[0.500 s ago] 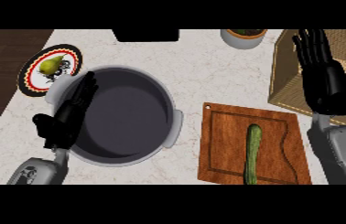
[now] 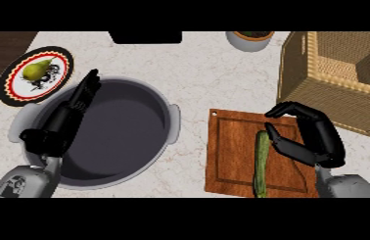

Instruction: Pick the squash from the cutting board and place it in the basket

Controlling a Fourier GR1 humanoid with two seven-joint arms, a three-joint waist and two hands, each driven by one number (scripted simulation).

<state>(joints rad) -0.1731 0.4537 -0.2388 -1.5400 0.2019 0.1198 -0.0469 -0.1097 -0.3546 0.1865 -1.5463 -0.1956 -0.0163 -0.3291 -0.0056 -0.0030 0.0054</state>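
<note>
Black right hand poised over right half of wooden cutting board, fingers arched in a half-open claw, thumb stretched toward the squash, nothing gripped as far as visible; thumb tip just beside the squash's upper end, contact not clear. Grey forearm entering from lower right. Squash lying flat and lengthwise on the board, right of centre. Judged stage: reach about done, grasp not yet closed; lift, carry up and right to the wicker basket, and release all left to do. Basket near the board's far right corner. Left hand open, fingers straight, resting across left rim of dark pot. Plate with pear beyond, far left of bench
</note>
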